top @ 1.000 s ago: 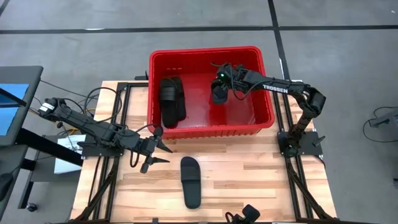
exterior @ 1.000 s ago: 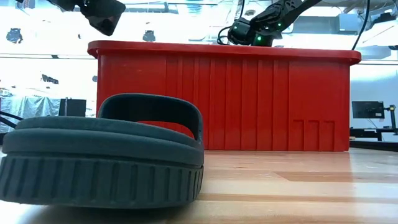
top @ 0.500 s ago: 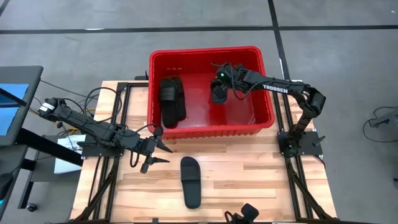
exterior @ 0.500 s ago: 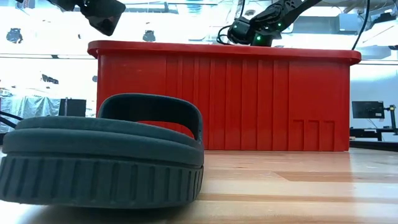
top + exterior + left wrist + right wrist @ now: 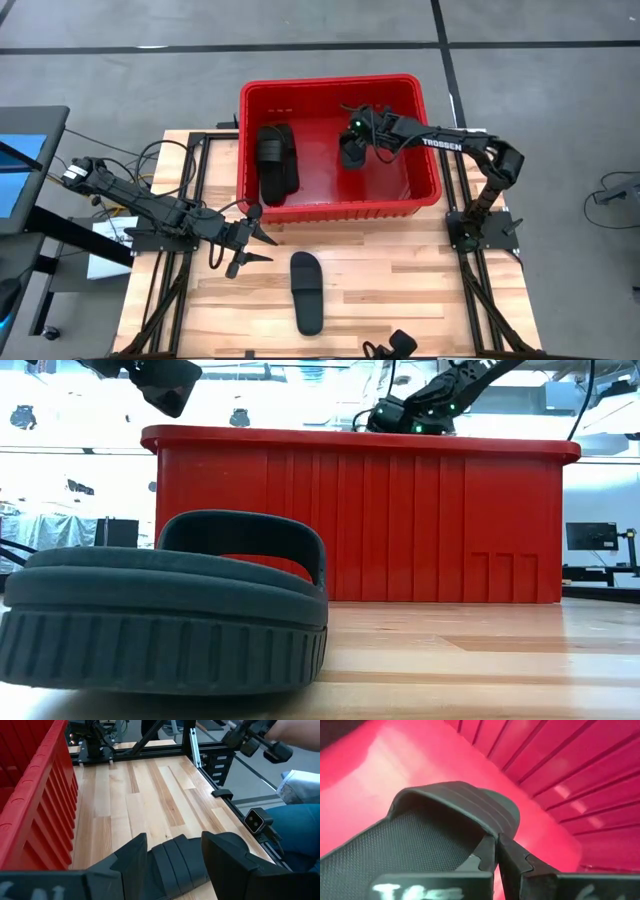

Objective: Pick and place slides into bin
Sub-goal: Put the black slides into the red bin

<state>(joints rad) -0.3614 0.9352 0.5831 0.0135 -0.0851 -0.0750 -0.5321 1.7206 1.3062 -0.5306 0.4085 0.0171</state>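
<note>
Step in hand: placing a slide in the bin. High view: right gripper sits inside the bin, upper centre-right of frame, over the right half of the floor. Right wrist view: its fingers are pressed together, pinching the strap edge of the held slide; red floor and ribbed wall lie close behind. Whether the sole touches the floor I cannot tell.

Another slide lies in the left half of the bin, apparently more than one stacked; count uncertain. One slide lies on the table, lower centre of frame, well apart from the bin.

Left gripper hovers over the table, left of centre, just in front of the bin's near wall, jaws spread and holding nothing.

Judgement: the next move calls for the right fingers to spread and lift clear of the rim; then the table slide needs a strap grip, likely by the left gripper, which is nearest.
</note>
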